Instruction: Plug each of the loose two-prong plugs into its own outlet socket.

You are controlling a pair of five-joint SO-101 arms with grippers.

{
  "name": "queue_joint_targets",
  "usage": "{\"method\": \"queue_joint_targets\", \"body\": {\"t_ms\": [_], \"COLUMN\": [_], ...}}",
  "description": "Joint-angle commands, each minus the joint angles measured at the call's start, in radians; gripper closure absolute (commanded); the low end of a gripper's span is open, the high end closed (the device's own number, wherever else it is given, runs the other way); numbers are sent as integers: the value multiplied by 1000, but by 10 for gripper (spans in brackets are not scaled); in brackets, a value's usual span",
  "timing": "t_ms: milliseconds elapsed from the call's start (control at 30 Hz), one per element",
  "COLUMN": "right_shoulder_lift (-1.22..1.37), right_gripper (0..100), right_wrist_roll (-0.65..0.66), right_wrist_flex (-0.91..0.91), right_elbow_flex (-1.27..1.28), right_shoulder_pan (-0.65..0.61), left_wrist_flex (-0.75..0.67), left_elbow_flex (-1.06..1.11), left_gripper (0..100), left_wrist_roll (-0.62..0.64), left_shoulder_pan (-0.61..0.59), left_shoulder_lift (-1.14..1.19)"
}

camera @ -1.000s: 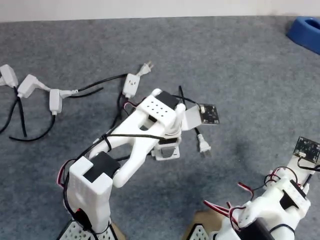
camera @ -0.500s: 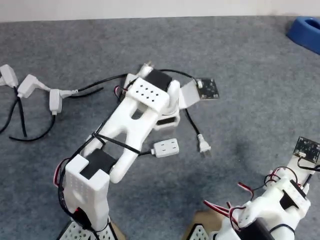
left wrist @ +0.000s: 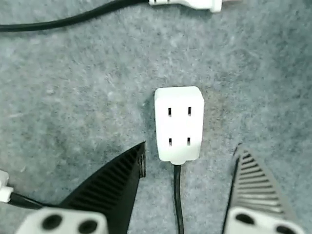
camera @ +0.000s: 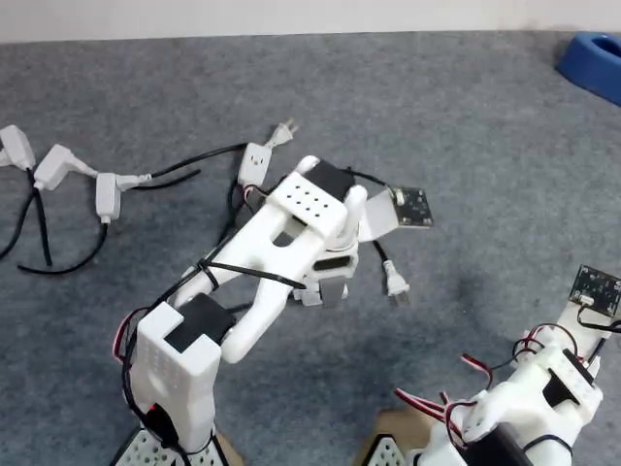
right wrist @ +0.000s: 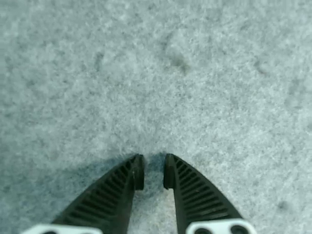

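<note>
A white outlet block (left wrist: pixel 179 124) with two pairs of slots lies flat on the grey carpet, its black cord trailing back between my left gripper's fingers. My left gripper (left wrist: pixel 189 156) hangs open just above it, one finger on each side, touching nothing. Beyond the block lies a loose white two-prong plug (left wrist: pixel 187 4) on a black cord. In the high view the left gripper (camera: pixel 326 287) covers most of the block, and the loose plug (camera: pixel 393 282) lies just to its right. My right gripper (right wrist: pixel 153 171) is shut over bare carpet at the front right.
A second outlet block (camera: pixel 253 165) with a small plug (camera: pixel 283 131) beside it lies behind the left arm. Several white plugs and adapters (camera: pixel 54 165) with black cords sit at the far left. A blue container (camera: pixel 594 58) is at the back right corner.
The left arm swung back towards the far outlet block, uncovering the near block, then came forward and now hangs over it again. The right arm has not moved.
</note>
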Motion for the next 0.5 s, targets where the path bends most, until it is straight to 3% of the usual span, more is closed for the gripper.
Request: {"method": "queue_joint_targets", "body": {"t_ms": [0, 233, 467], "right_shoulder_lift": [-27, -27, -27], "right_gripper": [908, 908, 908], "right_wrist_roll": [14, 14, 14], "right_wrist_flex": [-4, -4, -4], "right_elbow_flex": [-19, -16, -18], "right_shoulder_pan": [8, 8, 10], "left_wrist_flex": [-17, -71, -115], "left_elbow_flex": [5, 7, 13], "left_gripper": [708, 709, 730], "left_wrist_roll": [5, 2, 0], "left_shoulder_pan": [-10, -67, -47], "left_shoulder_lift": [-8, 120, 177]}}
